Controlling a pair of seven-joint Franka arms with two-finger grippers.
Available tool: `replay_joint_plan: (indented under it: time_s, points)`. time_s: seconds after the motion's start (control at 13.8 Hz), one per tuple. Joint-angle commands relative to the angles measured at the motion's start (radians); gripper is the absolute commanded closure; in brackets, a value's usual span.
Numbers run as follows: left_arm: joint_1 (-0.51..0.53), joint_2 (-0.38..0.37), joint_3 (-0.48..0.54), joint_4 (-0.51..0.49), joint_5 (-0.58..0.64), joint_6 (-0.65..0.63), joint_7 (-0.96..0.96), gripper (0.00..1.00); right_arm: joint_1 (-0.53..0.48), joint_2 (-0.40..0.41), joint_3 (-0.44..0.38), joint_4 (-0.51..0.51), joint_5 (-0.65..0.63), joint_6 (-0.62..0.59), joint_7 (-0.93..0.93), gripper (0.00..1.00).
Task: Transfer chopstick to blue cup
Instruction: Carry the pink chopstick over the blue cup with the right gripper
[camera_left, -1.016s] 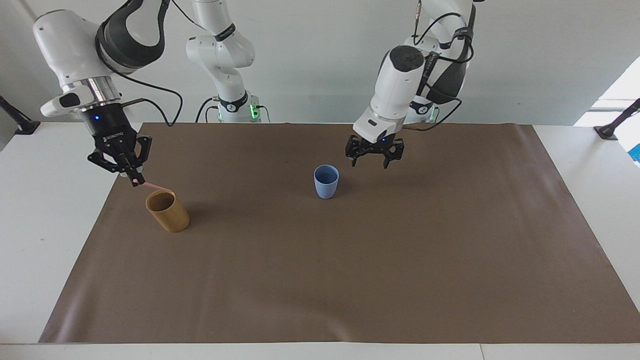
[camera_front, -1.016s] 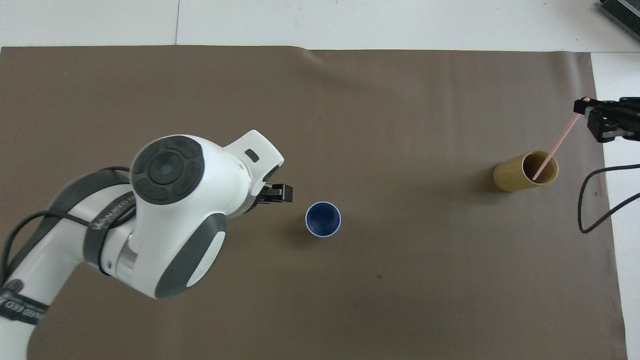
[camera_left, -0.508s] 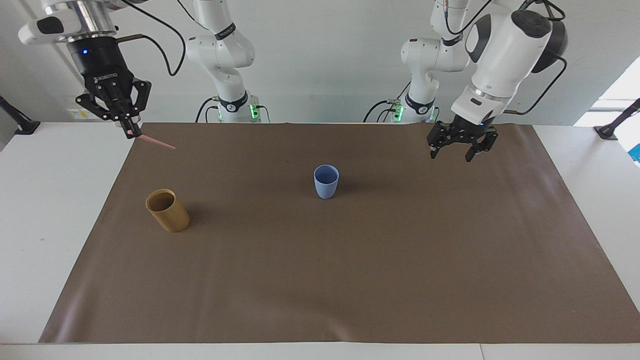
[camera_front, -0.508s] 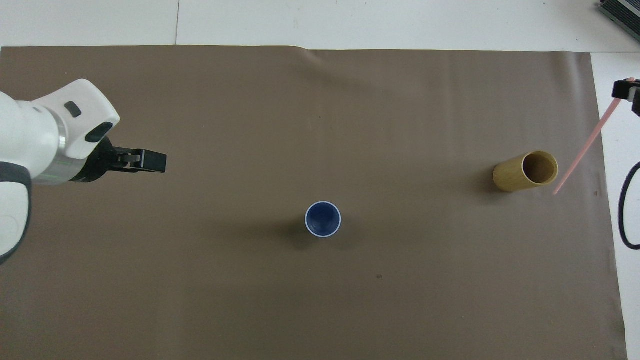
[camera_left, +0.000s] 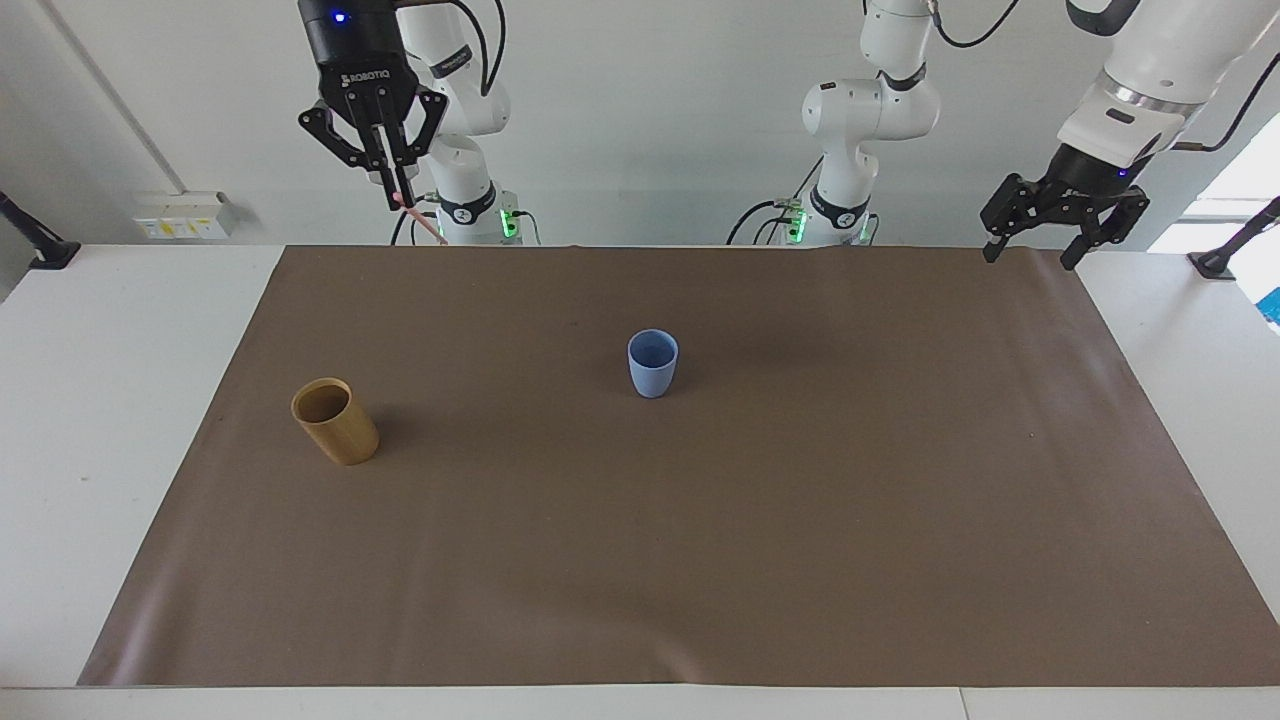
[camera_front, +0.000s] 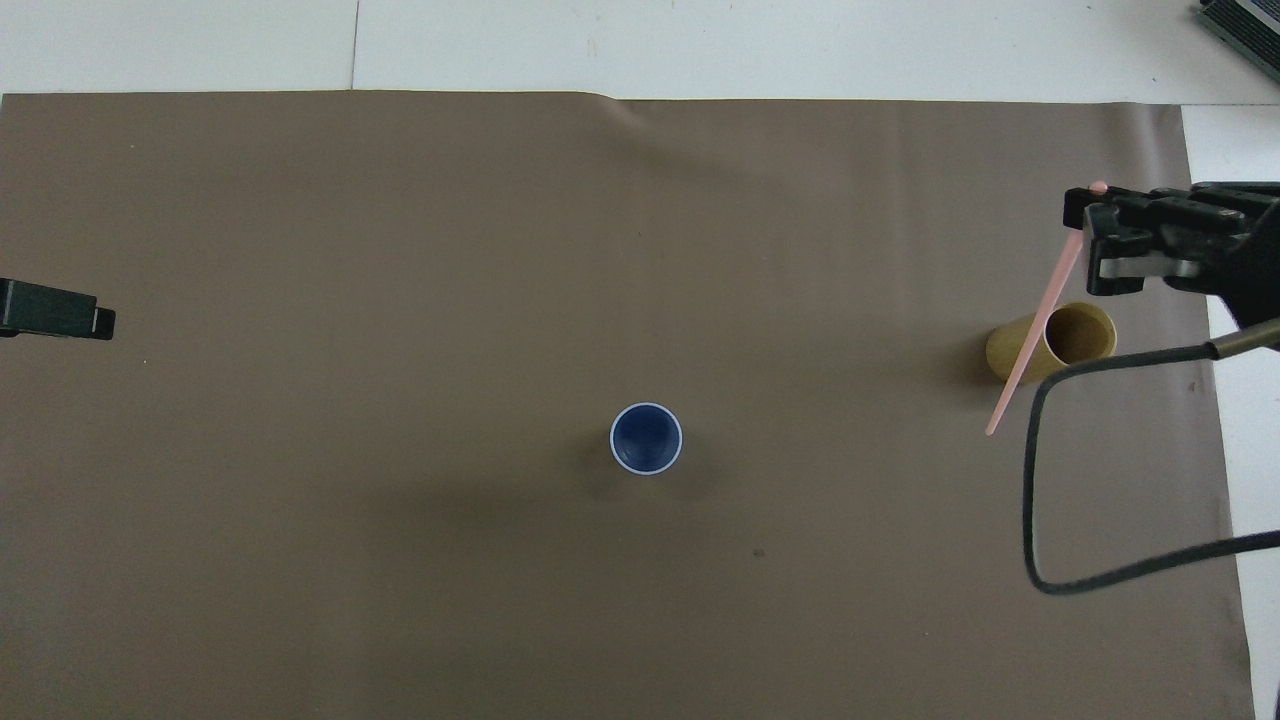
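Facing view: right pincer (camera_left: 392, 196) clamps the chopstick (camera_left: 420, 222) high up; left pincer (camera_left: 1034, 252) gapes over the mat's edge (camera_left: 1075, 262)

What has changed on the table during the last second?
The right gripper pulled the chopstick out of the tan cup, lifted it high and carried it toward the middle. The left gripper, open, drew back from the blue cup. Both cups stayed in place.

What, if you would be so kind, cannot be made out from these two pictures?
- Left gripper: overhead view's edge cuts off all but its tip.
- Chopstick: in the facing view its lower end blends into the right arm's base.
- Tan cup: overhead, the right arm's cable and chopstick cross it.
- Blue cup: bottom unseen in the facing view.
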Motion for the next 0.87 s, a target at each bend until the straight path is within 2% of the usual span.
replay_joint_plan:
  time_s: [0.0, 0.51, 0.8]
  points:
    - [0.009, 0.039, -0.009, 0.074, 0.025, -0.081, 0.009, 0.00, -0.011, -0.002, 0.081, 0.003, -0.085, -0.009, 0.104, 1.00]
    - [0.009, 0.008, -0.007, 0.034, 0.047, -0.089, 0.012, 0.00, -0.006, 0.012, 0.253, -0.012, -0.162, 0.026, 0.342, 1.00]
    - [0.009, -0.007, -0.007, 0.002, 0.072, -0.076, 0.006, 0.00, 0.072, 0.062, 0.260, -0.031, -0.231, 0.128, 0.451, 1.00]
